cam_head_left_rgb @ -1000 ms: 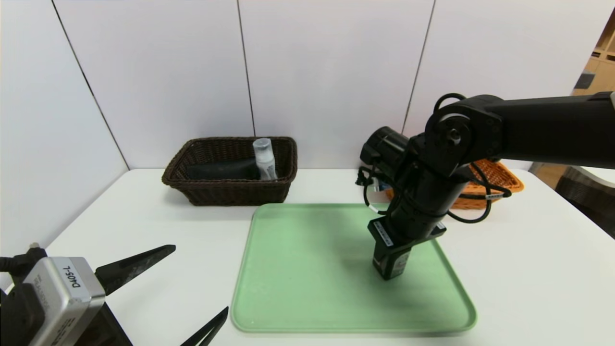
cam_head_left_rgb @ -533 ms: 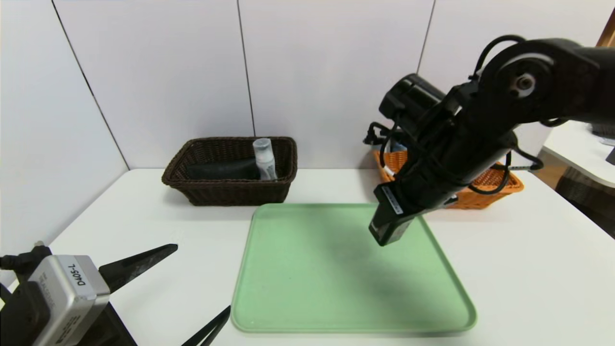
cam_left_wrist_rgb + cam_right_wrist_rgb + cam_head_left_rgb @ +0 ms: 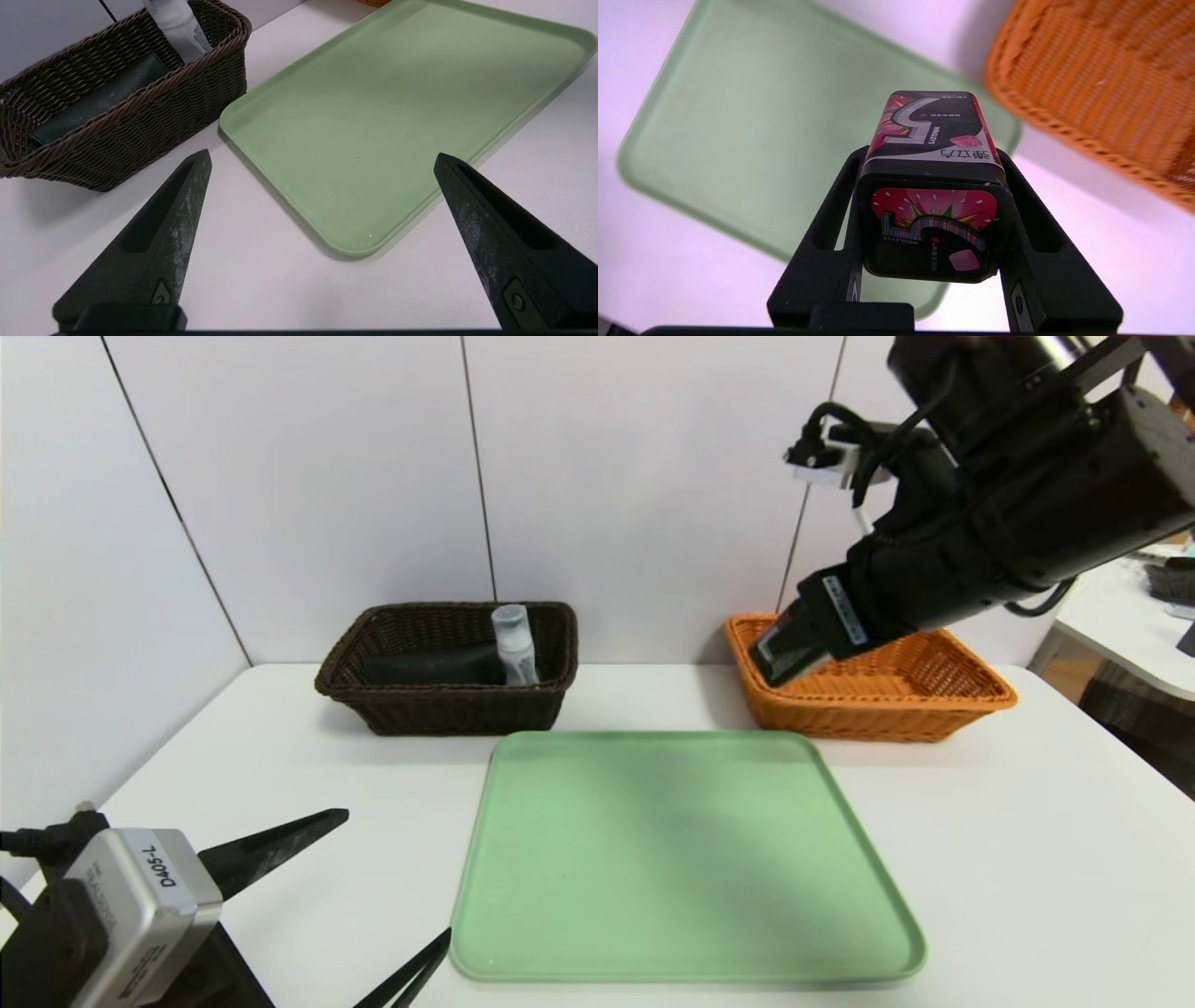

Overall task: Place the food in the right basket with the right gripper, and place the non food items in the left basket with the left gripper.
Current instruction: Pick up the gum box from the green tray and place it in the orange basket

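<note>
The white table (image 3: 1027, 859) has just three things sitting on it: a green tray (image 3: 686, 859), a dark brown wicker basket (image 3: 448, 705) and an orange wicker basket (image 3: 873, 705). The tray lies flat right in front of the left gripper's spread fingertips (image 3: 198, 163), one near corner sitting between them, and the brown basket is just past the tray's far corner, close but not touching. The orange basket sits beyond the tray's other far corner, below the right gripper's fingers (image 3: 822, 233).
</note>
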